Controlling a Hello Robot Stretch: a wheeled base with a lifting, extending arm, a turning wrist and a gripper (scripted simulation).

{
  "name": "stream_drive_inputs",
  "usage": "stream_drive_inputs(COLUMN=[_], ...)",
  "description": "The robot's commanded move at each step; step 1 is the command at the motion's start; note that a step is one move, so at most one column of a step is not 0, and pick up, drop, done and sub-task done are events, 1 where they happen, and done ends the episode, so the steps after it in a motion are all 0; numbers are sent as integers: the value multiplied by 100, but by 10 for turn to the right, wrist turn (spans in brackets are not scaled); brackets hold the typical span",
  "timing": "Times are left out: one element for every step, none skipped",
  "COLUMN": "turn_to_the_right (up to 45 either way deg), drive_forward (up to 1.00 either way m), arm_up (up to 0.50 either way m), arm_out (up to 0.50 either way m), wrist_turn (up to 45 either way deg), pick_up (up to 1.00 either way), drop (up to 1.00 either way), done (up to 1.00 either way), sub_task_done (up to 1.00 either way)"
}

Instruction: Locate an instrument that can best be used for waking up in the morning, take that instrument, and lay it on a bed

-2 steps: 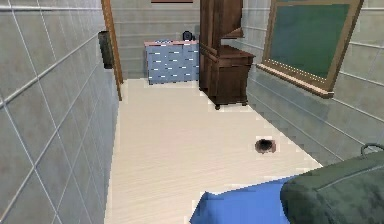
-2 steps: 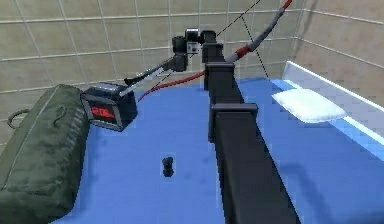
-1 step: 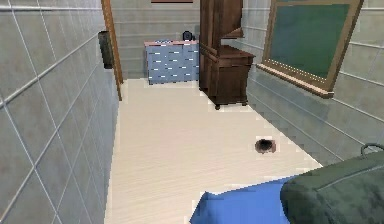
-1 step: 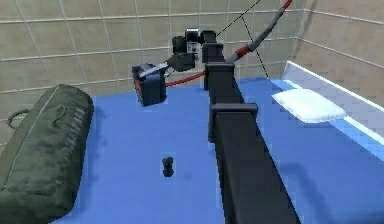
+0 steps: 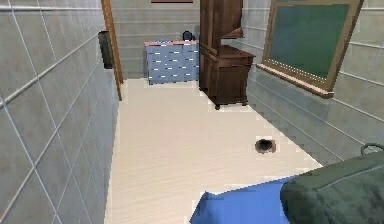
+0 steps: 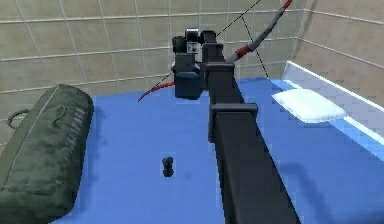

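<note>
In the arm side view the dark arm bar reaches out over a blue bed (image 6: 130,125). My gripper (image 6: 183,88) sits at its far end, below the two white marked squares, with a red and grey archery bow behind it. Its far end stands against the bedspread and the tiled wall, and I cannot tell whether it holds anything. A small dark blob (image 6: 168,166) lies on the blue bedspread left of the arm, nearer than the gripper. It is too small to name.
A green duffel bag (image 6: 45,145) lies on the bed's left, and a white pillow (image 6: 310,103) lies at its right. Ahead are the bed corner (image 5: 240,205), the bag (image 5: 335,190), a blue dresser (image 5: 172,62), a dark wooden cabinet (image 5: 225,55) and a small dark thing (image 5: 264,145) on the floor.
</note>
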Motion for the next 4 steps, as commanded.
stream_drive_inputs(turn_to_the_right=[0, 0, 0, 0], drive_forward=[0, 0, 0, 0], arm_up=[-22, -32, 0, 10], arm_out=[0, 0, 0, 0], wrist_turn=[0, 0, 0, 0], pick_up=[0, 0, 0, 0], drop=[0, 0, 100, 0], done=[0, 0, 0, 0], sub_task_done=[0, 0, 0, 0])
